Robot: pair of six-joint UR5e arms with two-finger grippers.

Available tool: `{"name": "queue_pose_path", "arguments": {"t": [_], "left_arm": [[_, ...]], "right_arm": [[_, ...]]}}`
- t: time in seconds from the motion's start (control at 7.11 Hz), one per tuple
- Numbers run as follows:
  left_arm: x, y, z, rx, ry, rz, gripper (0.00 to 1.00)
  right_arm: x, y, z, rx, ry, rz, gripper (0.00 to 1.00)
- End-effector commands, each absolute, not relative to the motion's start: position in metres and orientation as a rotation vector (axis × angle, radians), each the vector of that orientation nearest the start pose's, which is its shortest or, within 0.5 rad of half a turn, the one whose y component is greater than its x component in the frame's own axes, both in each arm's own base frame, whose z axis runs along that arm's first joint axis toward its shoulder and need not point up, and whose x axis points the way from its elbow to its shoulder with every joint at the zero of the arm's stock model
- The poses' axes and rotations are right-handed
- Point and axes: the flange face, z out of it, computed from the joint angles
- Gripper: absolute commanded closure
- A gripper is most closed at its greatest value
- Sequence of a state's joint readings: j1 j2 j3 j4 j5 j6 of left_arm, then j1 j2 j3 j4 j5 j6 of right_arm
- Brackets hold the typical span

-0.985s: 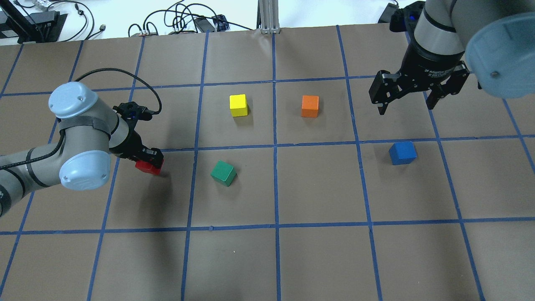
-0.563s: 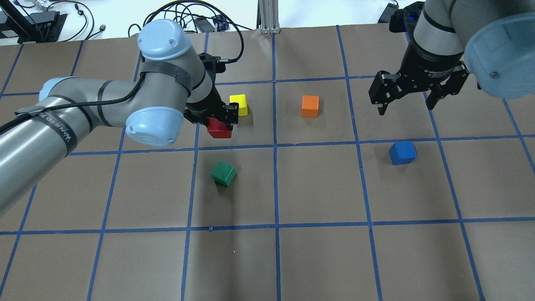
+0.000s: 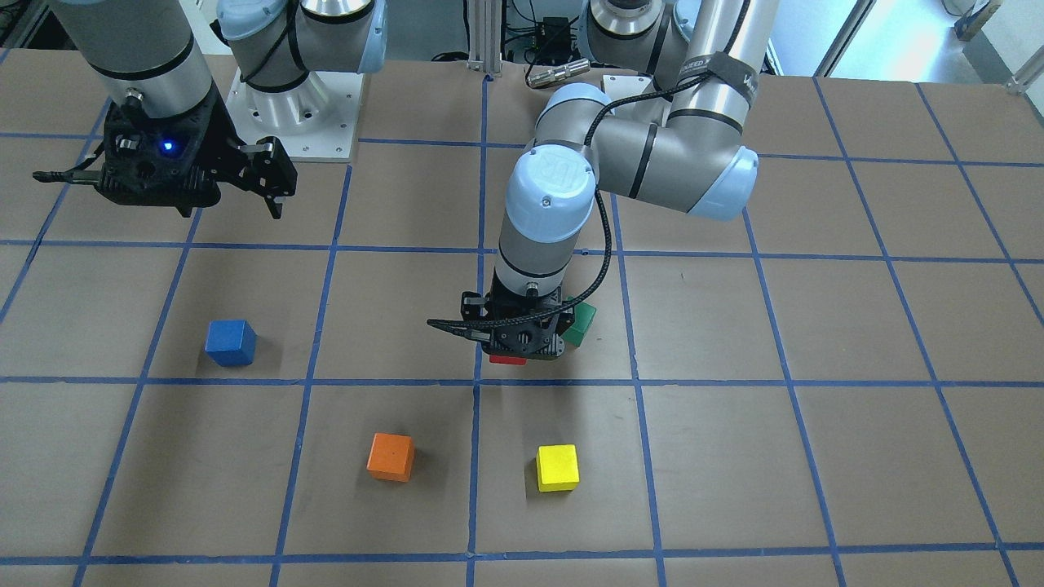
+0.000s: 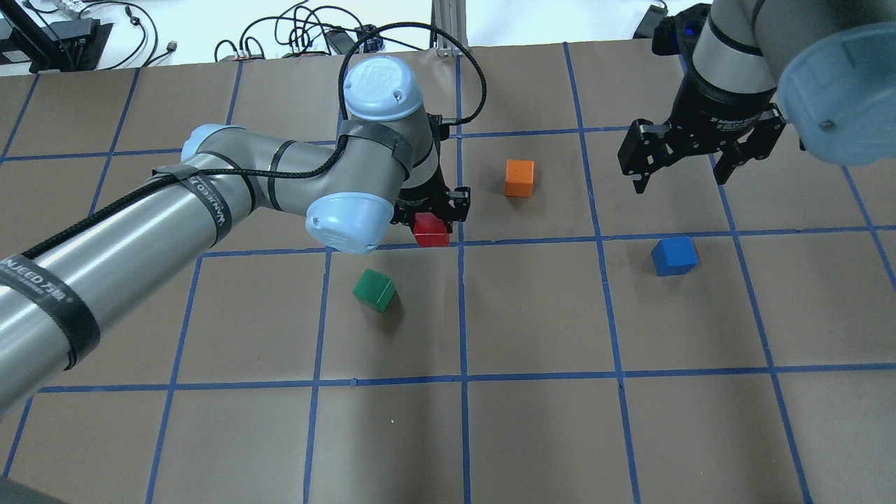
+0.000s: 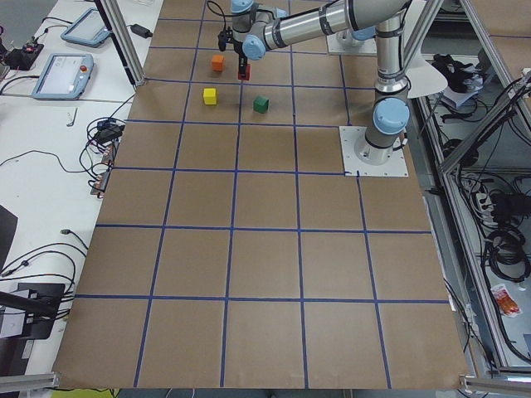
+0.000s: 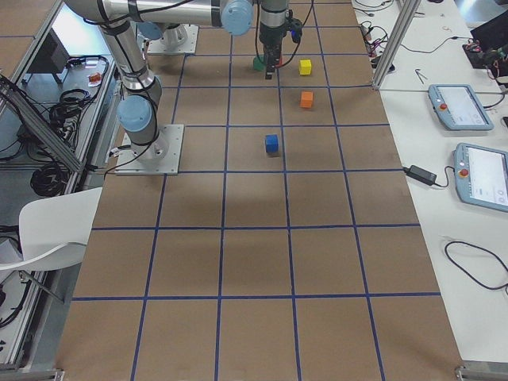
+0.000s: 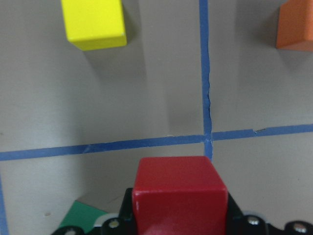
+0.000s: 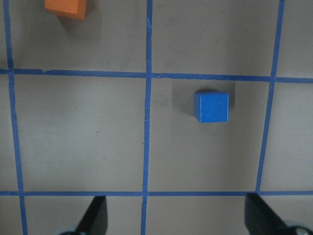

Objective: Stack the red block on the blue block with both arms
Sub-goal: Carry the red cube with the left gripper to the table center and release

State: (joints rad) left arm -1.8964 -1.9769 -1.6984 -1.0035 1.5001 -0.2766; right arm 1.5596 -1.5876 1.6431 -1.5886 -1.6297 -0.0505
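Observation:
My left gripper (image 4: pixel 432 218) is shut on the red block (image 4: pixel 430 232) and holds it above the table near the centre line. The red block also shows in the left wrist view (image 7: pixel 180 193) between the jaws, and as a sliver under the gripper in the front view (image 3: pixel 507 359). The blue block (image 4: pixel 674 255) sits alone on the table to the right, and shows in the right wrist view (image 8: pixel 211 106). My right gripper (image 4: pixel 680 180) hangs open and empty above the table, beyond the blue block.
A green cube (image 4: pixel 374 290) lies just near-left of the held block. An orange cube (image 4: pixel 519 178) lies beyond it to the right. A yellow cube (image 3: pixel 557 467) is hidden by my left arm in the overhead view. Blue tape lines grid the brown table (image 4: pixel 532 434).
My left arm has swung to the right with the red block in its grip, from the table's left side to the centre line. The right arm has not moved.

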Motion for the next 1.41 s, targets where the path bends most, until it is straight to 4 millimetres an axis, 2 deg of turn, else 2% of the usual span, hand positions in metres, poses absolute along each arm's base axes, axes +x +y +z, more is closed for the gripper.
{"name": "queue_pose_path", "arguments": {"t": [0.0,0.14,0.28,0.42,0.56,0.84,0.99,1.13,1.27], "left_arm": [[-0.342,-0.536,0.227,0.095,3.217,-0.012,0.8],[-0.345,-0.538,0.217,0.1,3.217,-0.011,0.24],[-0.347,-0.54,0.218,0.11,3.224,-0.061,0.0],[-0.344,-0.547,0.234,0.1,3.238,-0.114,0.0],[-0.338,-0.553,0.26,0.095,3.245,-0.164,0.0],[-0.261,-0.58,0.318,0.021,3.236,-0.193,0.0],[-0.221,-0.572,0.359,0.123,3.183,-0.106,0.0],[-0.19,-0.561,0.409,0.182,3.132,-0.063,0.0],[-0.161,-0.557,0.448,0.225,3.127,-0.065,0.0]], "right_arm": [[0.122,-0.482,0.463,-0.063,3.198,0.055,0.0],[0.122,-0.483,0.463,-0.063,3.198,0.047,0.0],[0.122,-0.483,0.463,-0.063,3.198,0.05,0.0],[0.122,-0.483,0.463,-0.063,3.198,0.05,0.0],[0.122,-0.483,0.464,-0.062,3.198,0.037,0.0],[0.121,-0.482,0.462,-0.063,3.199,0.054,0.0],[0.121,-0.482,0.462,-0.063,3.199,0.059,0.0],[0.123,-0.484,0.462,-0.06,3.197,0.044,0.0],[0.123,-0.486,0.454,-0.051,3.192,0.087,0.0]]}}
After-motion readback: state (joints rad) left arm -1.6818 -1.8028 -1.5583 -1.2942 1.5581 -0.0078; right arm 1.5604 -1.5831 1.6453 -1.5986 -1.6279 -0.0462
